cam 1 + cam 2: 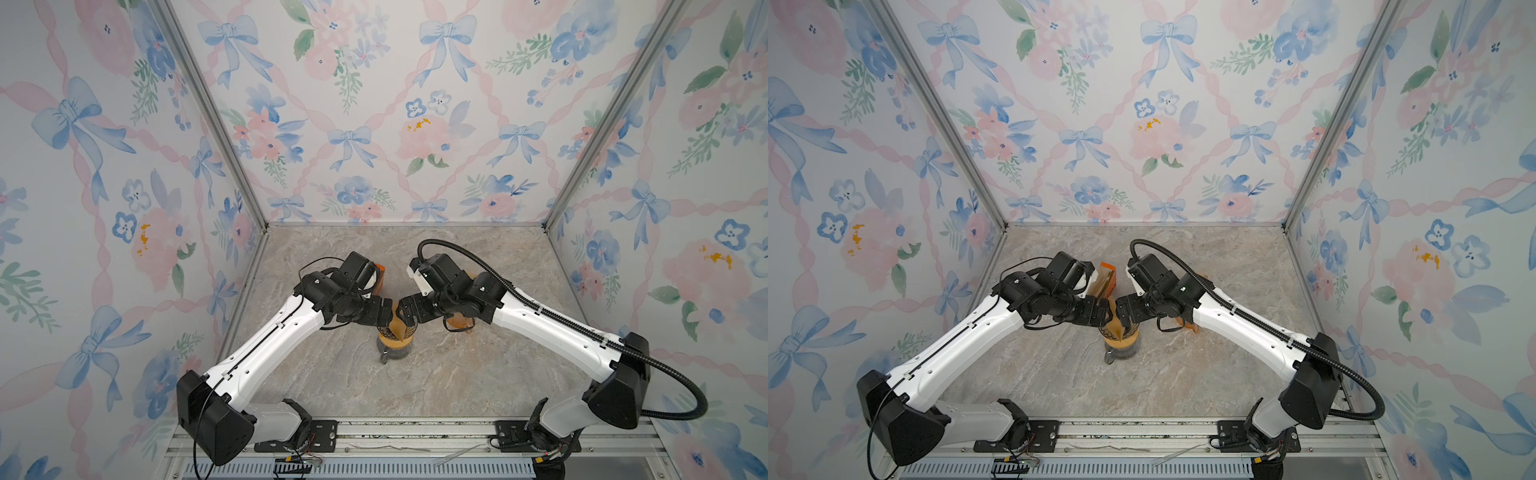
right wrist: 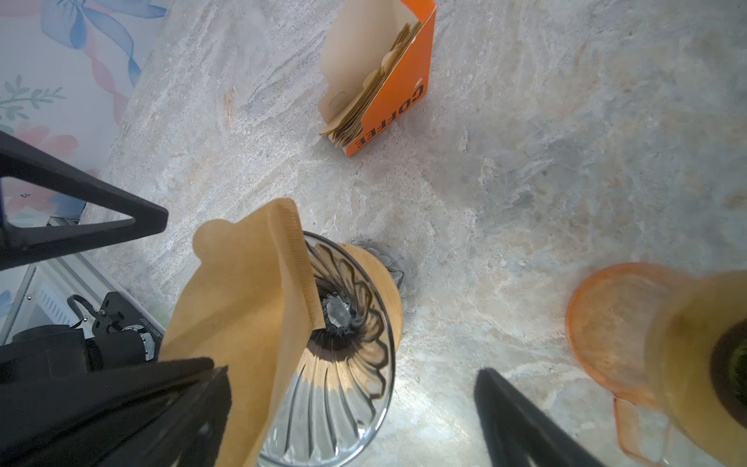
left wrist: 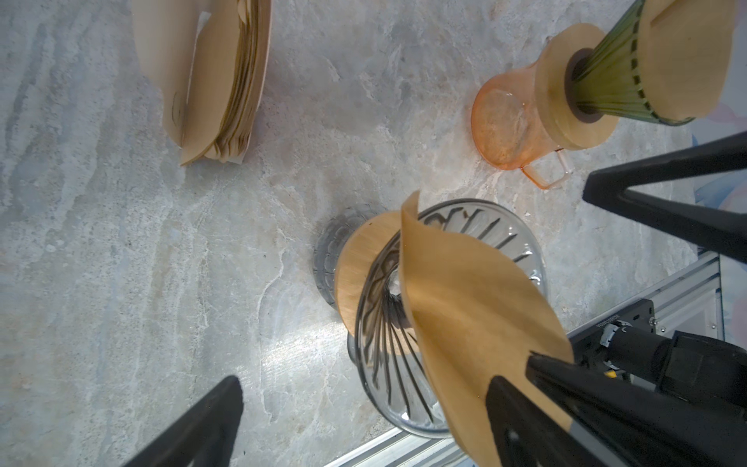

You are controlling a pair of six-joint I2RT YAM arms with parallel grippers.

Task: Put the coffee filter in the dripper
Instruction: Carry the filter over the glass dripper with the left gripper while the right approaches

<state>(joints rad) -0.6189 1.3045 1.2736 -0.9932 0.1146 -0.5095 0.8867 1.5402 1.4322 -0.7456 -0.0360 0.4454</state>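
Observation:
A brown paper coffee filter [image 3: 465, 303] stands folded and upright in the clear ribbed glass dripper [image 3: 505, 242], its tip down in the cone. The dripper sits on a wooden collar over a dark glass carafe [image 1: 392, 355]. My left gripper [image 3: 364, 388] is open, and one of its fingers [image 3: 545, 424] lies against the filter. My right gripper [image 2: 349, 376] is open too, with one finger [image 2: 161, 404] on the filter's [image 2: 242, 303] other face. In both top views the two grippers [image 1: 386, 311] [image 1: 405, 311] meet tip to tip just above the dripper [image 1: 1121, 332].
An orange box [image 2: 400, 93] holding a stack of filters [image 3: 226, 81] stands behind the dripper. To the right an orange pitcher [image 3: 509, 121] carries a wooden collar and a green dripper [image 3: 606, 81] with a filter in it. An aluminium rail [image 1: 415, 432] runs along the front edge.

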